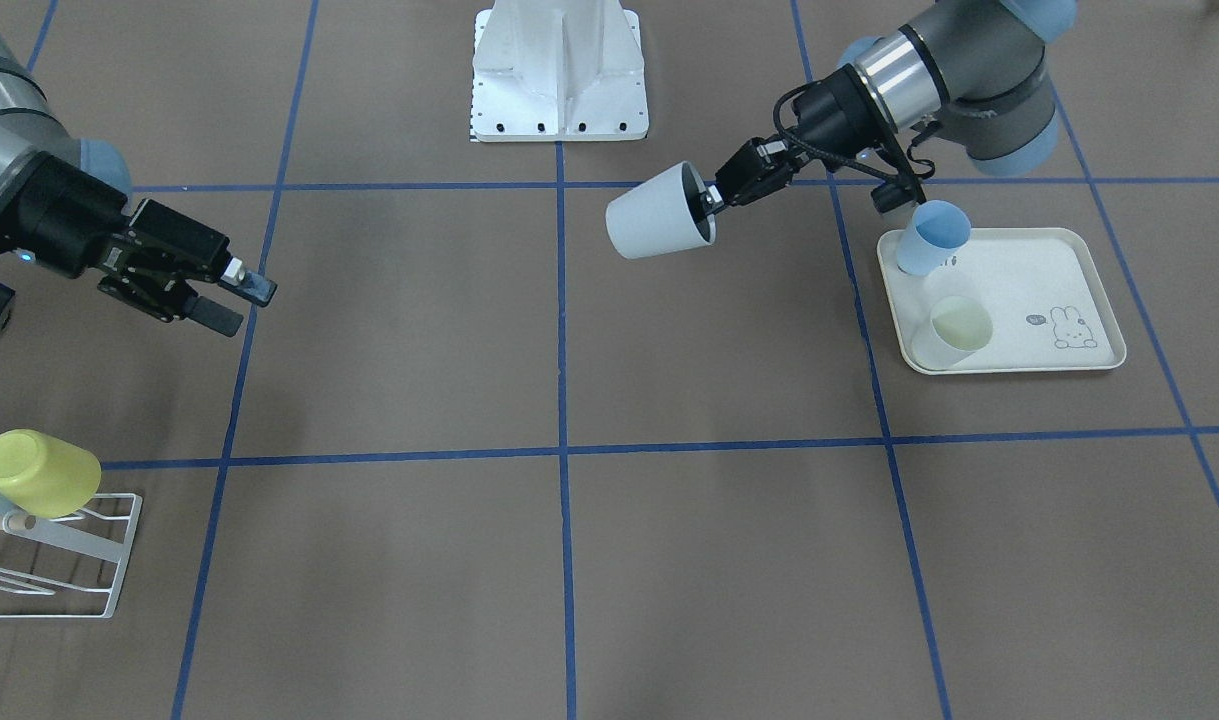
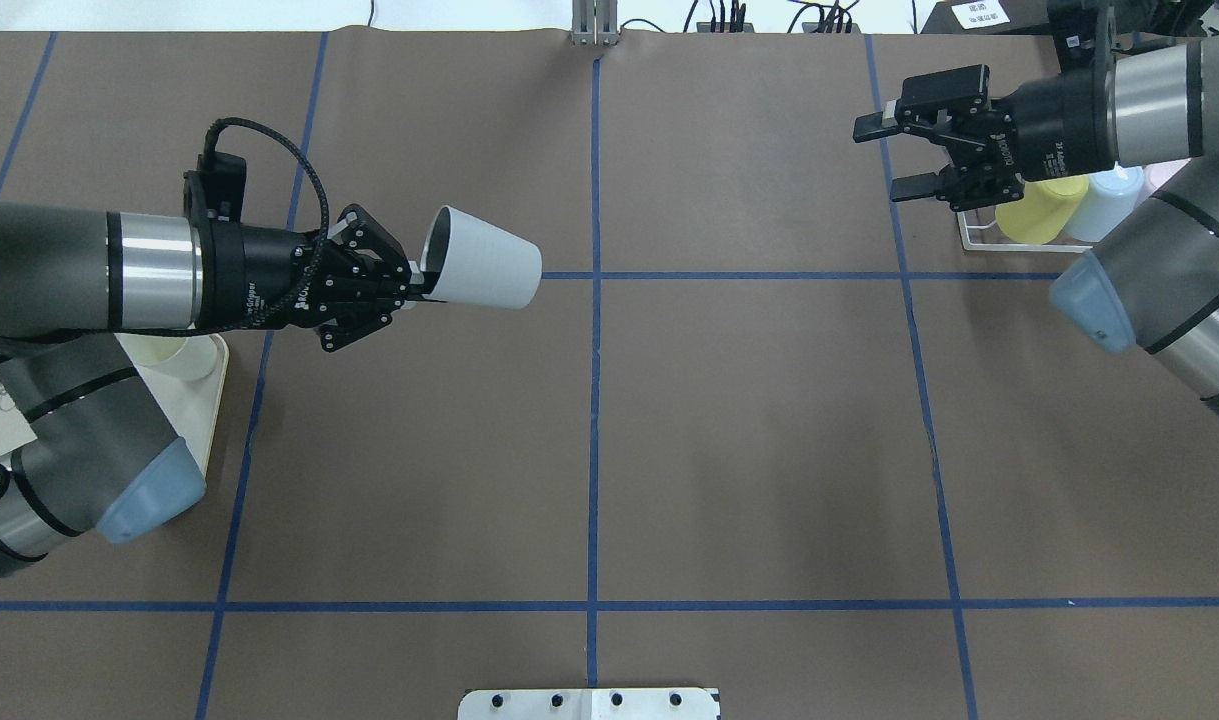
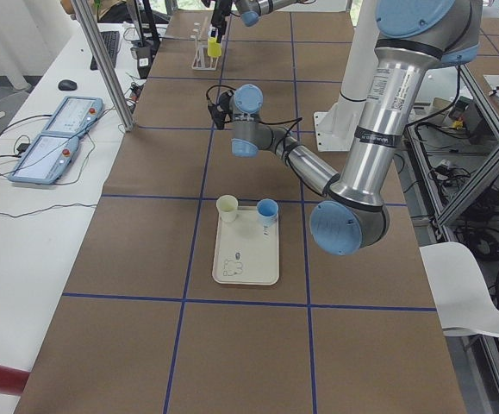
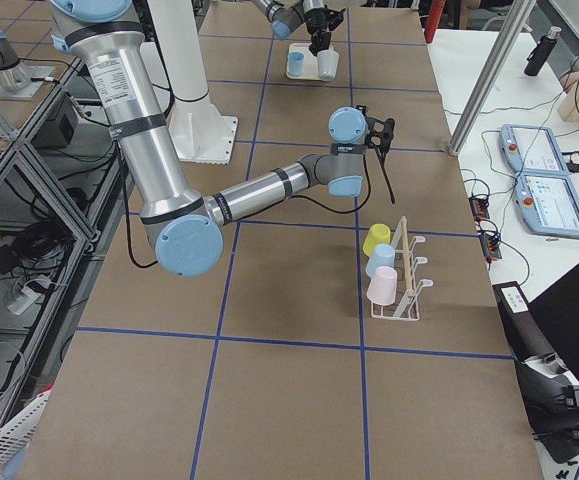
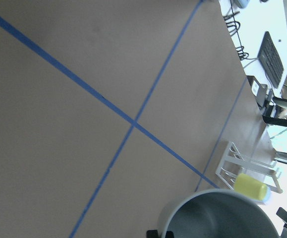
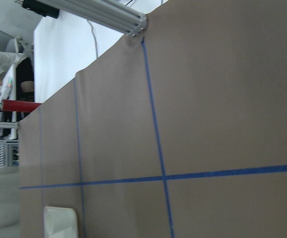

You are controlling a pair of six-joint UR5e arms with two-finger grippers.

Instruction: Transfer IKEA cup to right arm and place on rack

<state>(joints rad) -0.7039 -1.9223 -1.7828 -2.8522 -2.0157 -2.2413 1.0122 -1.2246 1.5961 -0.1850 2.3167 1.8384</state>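
Pinching its rim wall, the left gripper point(image 2: 414, 285) holds the IKEA cup point(image 2: 484, 270) sideways aloft, at ten o'clock from the table point(image 2: 769, 450) centre. The right gripper point(image 2: 884, 157) hangs spread at two o'clock, by the rack point(image 1: 59, 555). Probably light, stiff, slick: grasp the free tapered base.

no legible text found. white lettering on black two-finger left gripper point(image 2: 414, 285) and right gripper point(image 2: 884, 157): too small to read. speech-bubble mark on cream rabbit-print plastic tray point(image 1: 1029, 275): unreadable. white paper label point(image 2: 979, 13): blurred.
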